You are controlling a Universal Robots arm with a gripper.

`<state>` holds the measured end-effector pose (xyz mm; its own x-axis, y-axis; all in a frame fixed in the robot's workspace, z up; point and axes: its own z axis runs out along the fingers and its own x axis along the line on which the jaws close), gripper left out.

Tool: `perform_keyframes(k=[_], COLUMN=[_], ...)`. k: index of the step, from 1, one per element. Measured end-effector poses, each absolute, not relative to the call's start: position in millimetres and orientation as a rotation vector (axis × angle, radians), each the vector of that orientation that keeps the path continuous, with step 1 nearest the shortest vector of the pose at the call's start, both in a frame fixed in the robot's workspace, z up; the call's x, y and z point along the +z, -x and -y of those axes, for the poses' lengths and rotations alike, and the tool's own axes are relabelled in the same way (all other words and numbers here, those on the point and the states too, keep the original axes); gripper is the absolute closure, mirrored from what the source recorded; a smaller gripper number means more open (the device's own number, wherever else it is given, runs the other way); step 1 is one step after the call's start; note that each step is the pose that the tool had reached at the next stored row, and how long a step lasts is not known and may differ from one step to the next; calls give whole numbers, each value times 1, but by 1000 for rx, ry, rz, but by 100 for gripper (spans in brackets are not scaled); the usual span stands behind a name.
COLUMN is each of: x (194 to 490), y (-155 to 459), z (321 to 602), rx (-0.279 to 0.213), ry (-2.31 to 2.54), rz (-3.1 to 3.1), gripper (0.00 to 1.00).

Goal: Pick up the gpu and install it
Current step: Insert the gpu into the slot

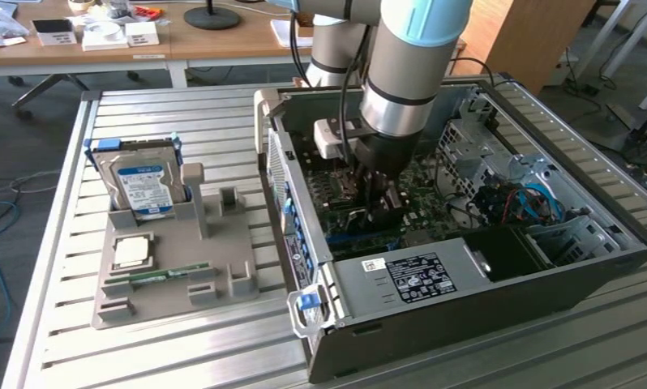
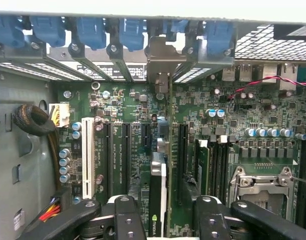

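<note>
Here, gpu (image 2: pixel 159 200) edge-on in end effector (image 2: pixel 165 220), fan face hidden

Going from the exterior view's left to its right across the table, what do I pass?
Hard drive standing in the grey holder → open computer case, with the gripper lowered inside over the motherboard.
</note>
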<state>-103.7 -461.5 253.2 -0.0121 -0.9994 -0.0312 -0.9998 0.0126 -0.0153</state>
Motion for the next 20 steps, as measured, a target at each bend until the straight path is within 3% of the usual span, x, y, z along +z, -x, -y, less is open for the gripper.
perform_keyframes(k=[13,16,20], x=[253,253,253], y=[104,104,104], z=[461,461,461], rx=[17,17,17], ry=[2185,2185,2185], rz=[-2212,-2212,-2212], gripper=[56,73,74])
